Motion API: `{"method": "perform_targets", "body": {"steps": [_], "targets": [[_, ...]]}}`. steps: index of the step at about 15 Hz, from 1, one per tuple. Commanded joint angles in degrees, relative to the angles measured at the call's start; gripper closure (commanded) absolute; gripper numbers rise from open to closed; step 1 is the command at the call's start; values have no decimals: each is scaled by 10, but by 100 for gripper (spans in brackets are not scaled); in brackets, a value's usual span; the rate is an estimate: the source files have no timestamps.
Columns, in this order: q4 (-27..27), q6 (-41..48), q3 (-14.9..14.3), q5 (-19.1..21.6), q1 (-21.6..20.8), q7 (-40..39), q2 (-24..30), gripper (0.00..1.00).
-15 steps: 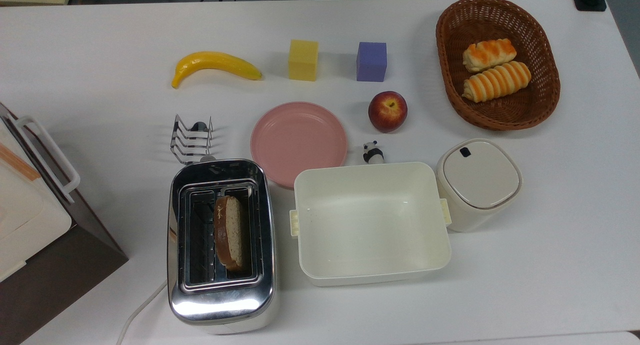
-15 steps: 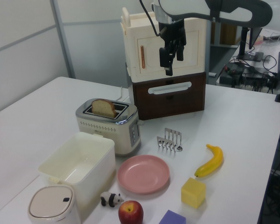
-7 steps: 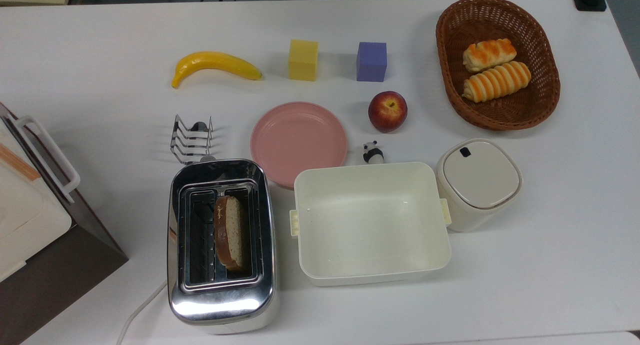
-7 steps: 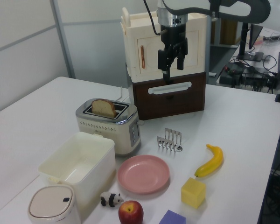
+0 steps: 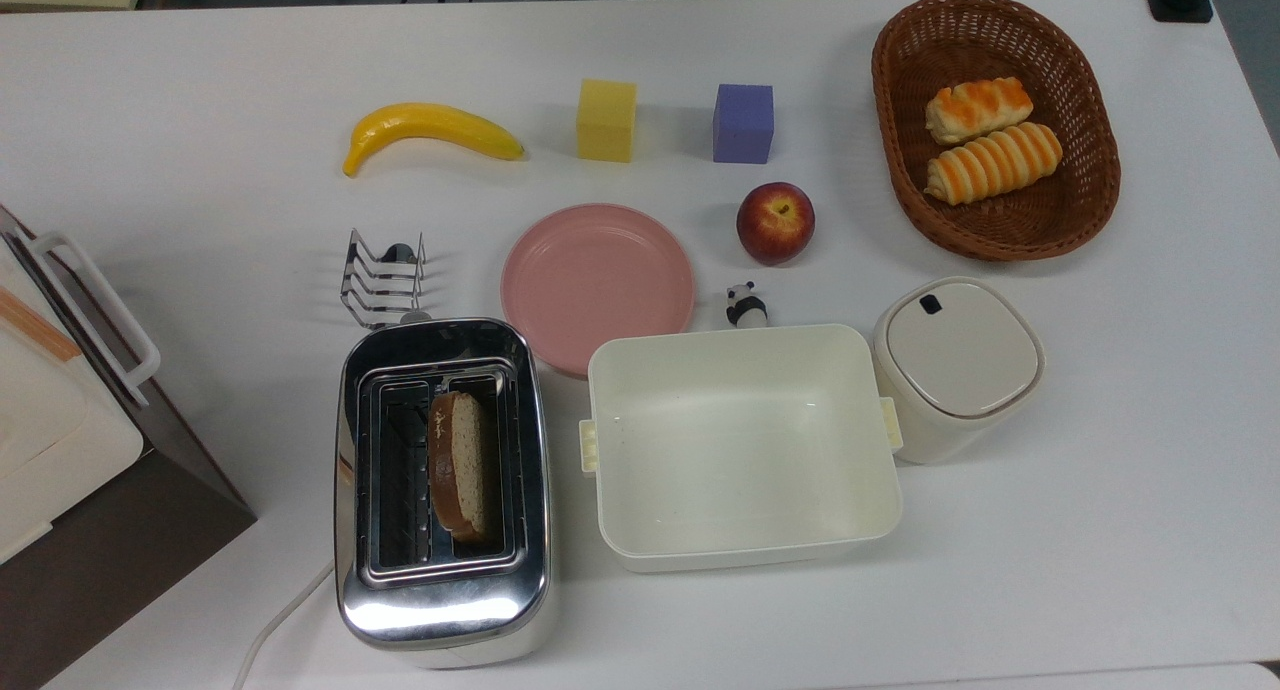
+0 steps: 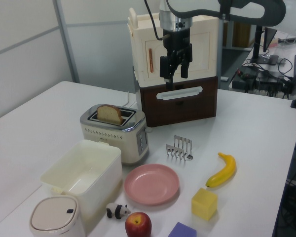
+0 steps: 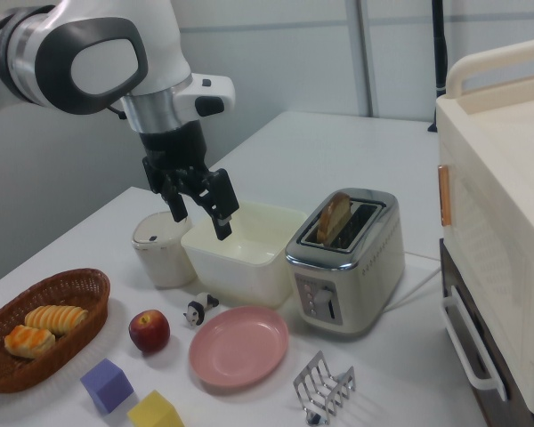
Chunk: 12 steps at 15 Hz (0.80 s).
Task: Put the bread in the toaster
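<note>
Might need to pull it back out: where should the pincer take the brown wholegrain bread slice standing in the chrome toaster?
Probably from straight above, pinching the slice across its flat faces at the protruding rounded crust; the chrome toaster slot hides the rest.

Brown speckled bread [image 5: 460, 465] upright on edge in chrome toaster [image 5: 441, 600], top protruding.

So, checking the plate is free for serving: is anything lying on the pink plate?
No, the pink plate is bare in the top view, with the apple resting apart on the table.
</note>
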State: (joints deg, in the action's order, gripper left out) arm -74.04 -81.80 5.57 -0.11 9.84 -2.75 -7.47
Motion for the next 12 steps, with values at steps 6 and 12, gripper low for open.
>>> {"method": "perform_targets", "body": {"steps": [6,12], "targets": [[-15,-5,18,6,-2,13,9,0],[-15,-5,18,7,-1,18,9,0]]}}
